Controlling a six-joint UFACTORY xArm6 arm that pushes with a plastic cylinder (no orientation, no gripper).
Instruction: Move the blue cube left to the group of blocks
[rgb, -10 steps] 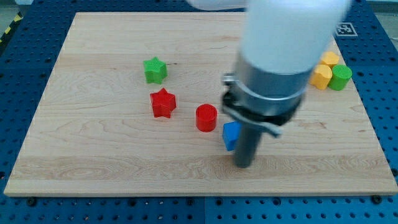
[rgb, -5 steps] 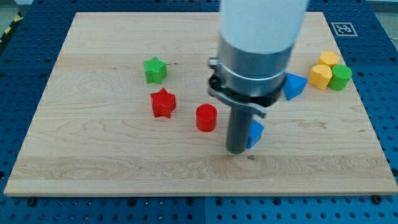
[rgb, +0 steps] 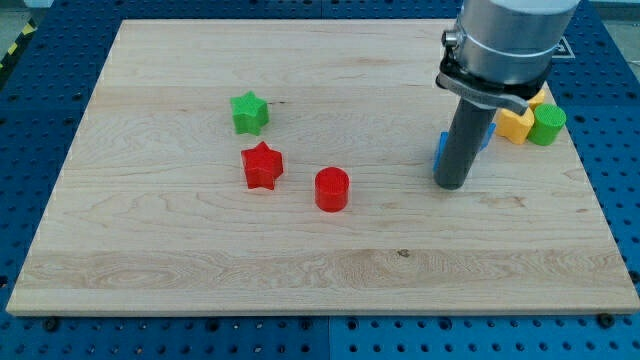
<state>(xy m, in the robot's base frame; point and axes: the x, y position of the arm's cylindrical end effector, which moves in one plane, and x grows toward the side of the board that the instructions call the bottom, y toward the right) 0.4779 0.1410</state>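
My tip (rgb: 452, 186) rests on the wooden board (rgb: 200, 260) at the view's right. A sliver of blue block (rgb: 440, 150) shows at the rod's left edge, and another blue piece (rgb: 486, 136) shows at its right edge. The rod hides most of both, so I cannot tell which is the blue cube. To the view's left lie a red cylinder (rgb: 332, 189), a red star (rgb: 262, 165) and a green star (rgb: 249, 112), well apart from my tip.
At the view's right edge, behind the rod, are two yellow blocks (rgb: 514, 124) (rgb: 535, 96) and a green cylinder (rgb: 548, 123), close together. The arm's wide body (rgb: 505, 45) covers the board's top right corner.
The rod has swept from the board's middle to the right and towards the top. The blue cube went from left of the rod to right of it and is now mostly hidden.
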